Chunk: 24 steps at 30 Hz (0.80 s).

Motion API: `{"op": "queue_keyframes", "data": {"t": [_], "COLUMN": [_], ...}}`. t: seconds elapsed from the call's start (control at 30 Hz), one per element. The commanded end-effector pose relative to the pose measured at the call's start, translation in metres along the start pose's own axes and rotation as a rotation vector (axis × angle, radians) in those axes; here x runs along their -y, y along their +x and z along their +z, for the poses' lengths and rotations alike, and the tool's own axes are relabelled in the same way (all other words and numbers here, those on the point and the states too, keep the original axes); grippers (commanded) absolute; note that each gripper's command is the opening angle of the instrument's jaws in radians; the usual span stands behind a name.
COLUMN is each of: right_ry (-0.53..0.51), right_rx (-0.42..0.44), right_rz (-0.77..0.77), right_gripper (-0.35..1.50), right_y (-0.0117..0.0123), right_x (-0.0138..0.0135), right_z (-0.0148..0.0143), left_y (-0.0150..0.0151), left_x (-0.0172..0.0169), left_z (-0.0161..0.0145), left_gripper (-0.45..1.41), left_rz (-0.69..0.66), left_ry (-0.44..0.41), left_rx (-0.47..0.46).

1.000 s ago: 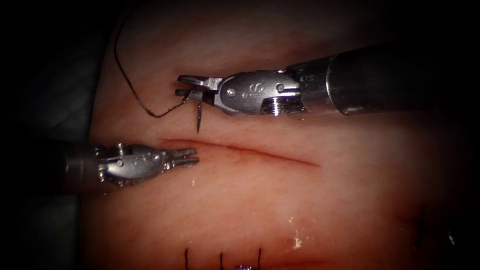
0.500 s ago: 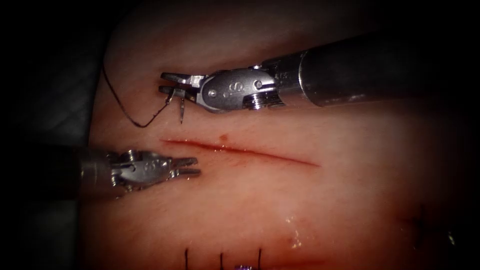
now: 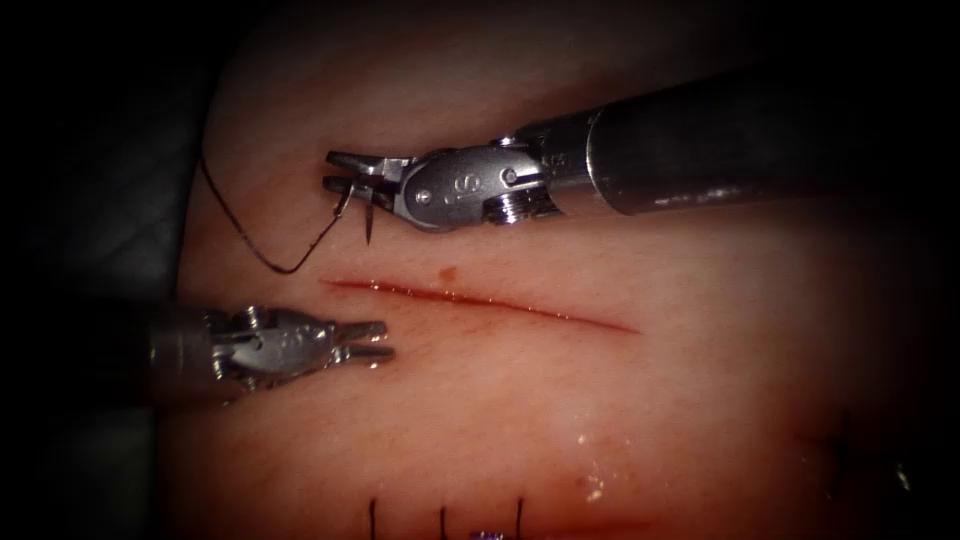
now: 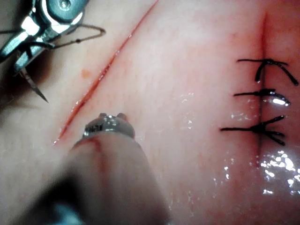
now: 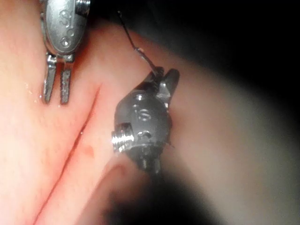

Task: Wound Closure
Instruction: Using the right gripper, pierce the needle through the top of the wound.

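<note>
The needle (image 3: 366, 213) is a thin, dark, curved sliver of steel, held clear of the tissue (image 3: 560, 400) by the right tool (image 3: 345, 172), whose jaws are closed across it near its thread end. From the jaws its shaft hangs down toward the cut (image 3: 480, 300), the sharp tip pointing at the tissue just short of the cut's left end and not touching it; in the left wrist view the needle (image 4: 35, 86) ends in a fine point in the air beside the right tool (image 4: 21, 44). Its long axis runs nearly upright, across the jaws' own line. The thread (image 3: 255, 235) leaves the needle at the jaws, dips in a dark loop beyond the jaw tips and climbs away over the tissue's edge. The left tool (image 3: 370, 340) lies on the other side of the cut from the right tool, near the cut's left end, its jaws slightly parted and holding nothing. A small spot of red fluid (image 3: 449, 271) sits between the right tool and the cut. Far from both tools, three dark stitches (image 4: 260, 110) cross an older closed line.
</note>
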Motion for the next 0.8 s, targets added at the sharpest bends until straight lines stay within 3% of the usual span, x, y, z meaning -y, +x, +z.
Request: {"op": "queue_keyframes", "data": {"t": [0.03, 0.8], "right_ry": [-0.001, 0.007], "right_rx": [0.000, 0.009], "right_rz": [-0.011, -0.067], "right_gripper": [-0.35, -0.35], "right_y": [-0.0004, -0.0025], "right_x": [0.0002, 0.0030], "right_z": [0.0007, 0.0013], "left_y": [-0.0001, -0.0004], "left_x": [-0.0001, 0.0007], "left_z": [0.0007, 0.0000], "left_gripper": [-0.03, -0.03], "left_rz": [0.001, -0.009], "left_ry": [-0.003, -0.013], "left_rx": [-0.002, -0.002]}}
